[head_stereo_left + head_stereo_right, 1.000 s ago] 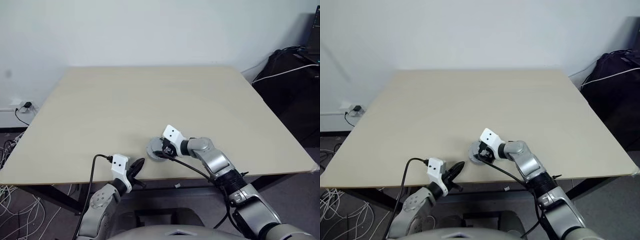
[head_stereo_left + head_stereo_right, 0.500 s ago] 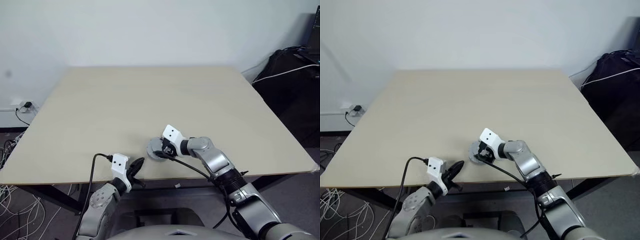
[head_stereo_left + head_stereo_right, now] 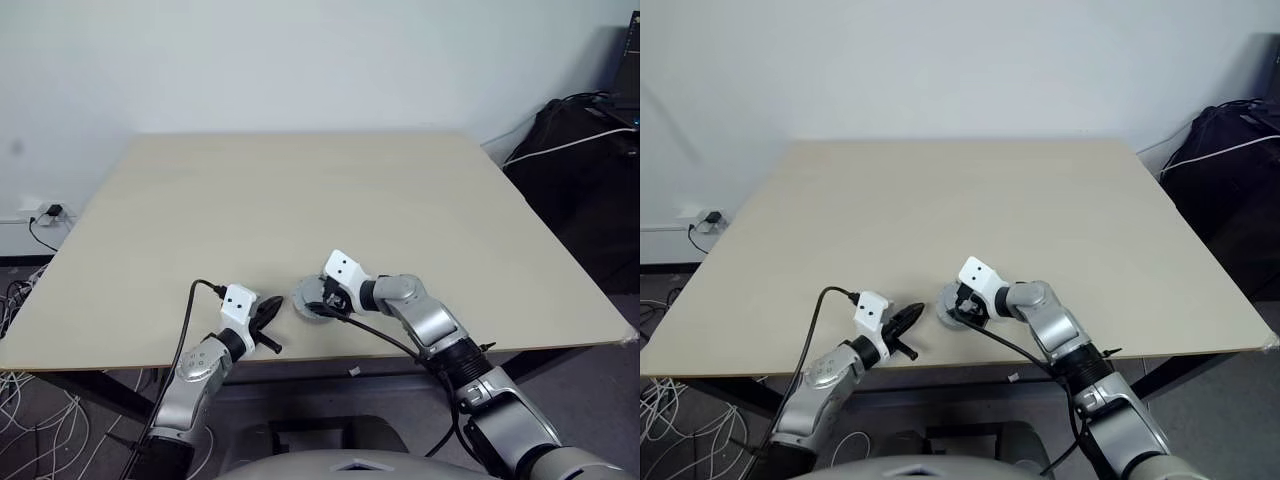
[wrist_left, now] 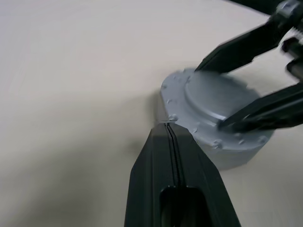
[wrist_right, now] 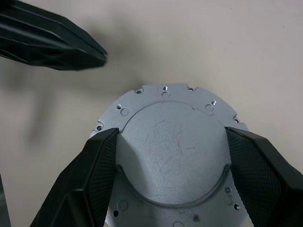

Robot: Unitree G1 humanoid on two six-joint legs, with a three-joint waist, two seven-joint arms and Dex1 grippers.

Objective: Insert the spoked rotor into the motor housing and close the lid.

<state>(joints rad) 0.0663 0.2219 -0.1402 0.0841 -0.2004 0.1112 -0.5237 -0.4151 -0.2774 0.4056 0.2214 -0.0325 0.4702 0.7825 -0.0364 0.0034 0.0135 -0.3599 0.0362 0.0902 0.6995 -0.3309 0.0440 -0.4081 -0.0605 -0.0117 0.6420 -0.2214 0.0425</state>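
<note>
Going across the head camera view: at the far left edge there's a wall socket (image 3: 45, 212) low on the wall, with loose cables (image 3: 20, 290) trailing on the floor below it. The pale wooden table (image 3: 300, 200) takes up most of the middle of the frame.

Lower left of centre, close to the table's front edge, is the left gripper (image 3: 270, 310). Its two black fingers are clenched flat together with nothing between them. The tip points toward the right of the frame, and it's just beside the lid's rim. From its wrist camera I can't tell if it's actually touching.

Right next to it, lower centre, sits the lid (image 5: 165, 97). It lies flat on the table near the front edge. It's a grey round metal piece with a raised plain middle and small holes dotted around the outer flange. From the side it looks fairly thick, and I can't tell what's under it.

The right gripper (image 3: 320, 303) comes in from the lower right and has hold of it. Its fingers (image 5: 102, 156) are spread wide, one on each side of the raised middle, with the pads pressed against its edge.

At the far upper right, off the table, there's a black bag (image 3: 580, 150) with a white cord across it.
</note>
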